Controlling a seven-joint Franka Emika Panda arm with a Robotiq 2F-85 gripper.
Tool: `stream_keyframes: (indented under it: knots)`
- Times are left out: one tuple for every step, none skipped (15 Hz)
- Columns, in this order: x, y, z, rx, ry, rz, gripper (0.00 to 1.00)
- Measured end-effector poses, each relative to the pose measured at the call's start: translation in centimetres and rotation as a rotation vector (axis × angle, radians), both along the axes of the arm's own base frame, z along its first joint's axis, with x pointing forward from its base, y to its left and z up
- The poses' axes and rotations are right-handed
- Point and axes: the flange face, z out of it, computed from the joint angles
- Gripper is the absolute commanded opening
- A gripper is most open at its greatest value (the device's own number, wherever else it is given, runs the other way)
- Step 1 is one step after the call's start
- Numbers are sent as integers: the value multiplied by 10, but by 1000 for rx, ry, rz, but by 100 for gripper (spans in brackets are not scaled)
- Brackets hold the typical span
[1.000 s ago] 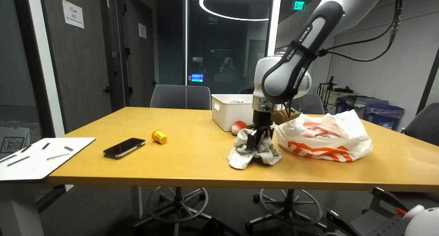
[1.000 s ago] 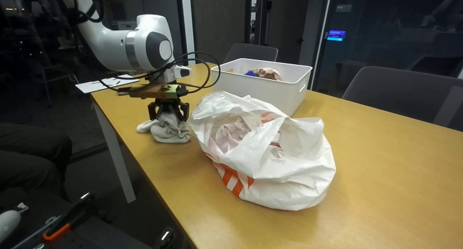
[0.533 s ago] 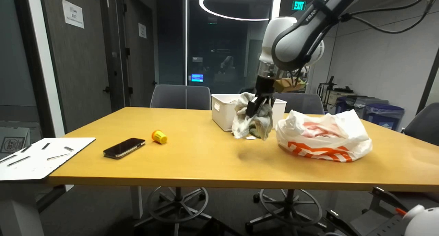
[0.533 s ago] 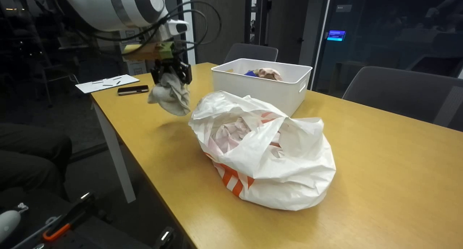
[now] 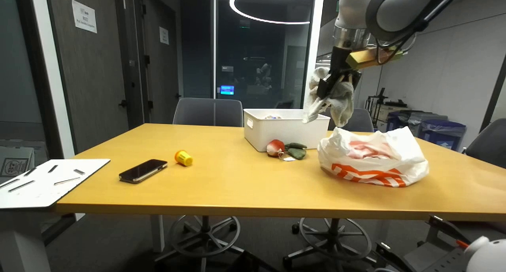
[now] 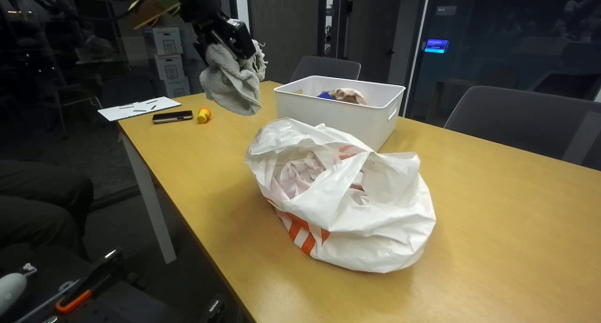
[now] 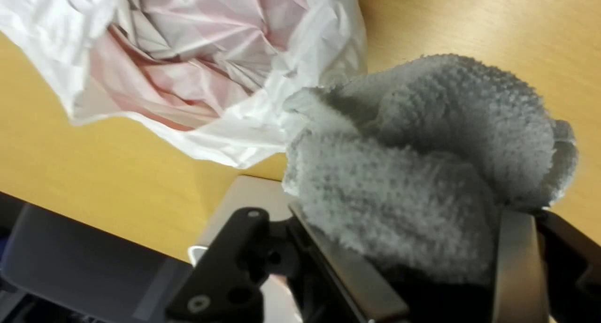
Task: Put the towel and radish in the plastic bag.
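Well above the counter (image 5: 221, 185), the tool (image 5: 339, 86) clamps a bunched towel (image 6: 231, 82), jaws parted only by its folds; a plastic bag (image 5: 373, 168) and a radish (image 5: 275, 147) sit lower than the tool.

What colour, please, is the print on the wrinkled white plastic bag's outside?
The bag has red-orange print outside, best seen in an exterior view.

The table (image 5: 221, 185) bears a white box (image 5: 285, 132) (a pinkish thing (image 6: 348, 96) inside), a phone (image 5: 143, 170) and a yellow container (image 5: 184, 158).
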Motion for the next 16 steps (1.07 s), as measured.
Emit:
stream_keyframes:
  knots:
    - [-12,-9,6,-12,-10,-53,0]
    - [-22,-19,9,-21,-19,-103,0]
    - [-31,-31,11,-30,-26,-155,0]
    - [-39,-44,10,-41,-31,-207,0]
    - [-45,-57,8,-56,-34,-259,0]
    - [-49,-71,3,-74,-35,-309,0]
    - [-52,-86,-4,-94,-33,-360,0]
    - [-53,-101,-12,-114,-29,-410,0]
    - [-54,-115,-21,-137,-21,-460,0]
    - [-53,-127,-31,-157,-9,-500,0]
    - [-52,-136,-42,-171,9,-524,0]
    - [-49,-143,-54,-181,29,-537,0]
    - [-45,-146,-66,-188,49,-540,0]
    - [-40,-147,-77,-193,66,-537,0]
    - [-33,-146,-86,-196,79,-531,0]
    - [-26,-144,-92,-202,86,-519,0]
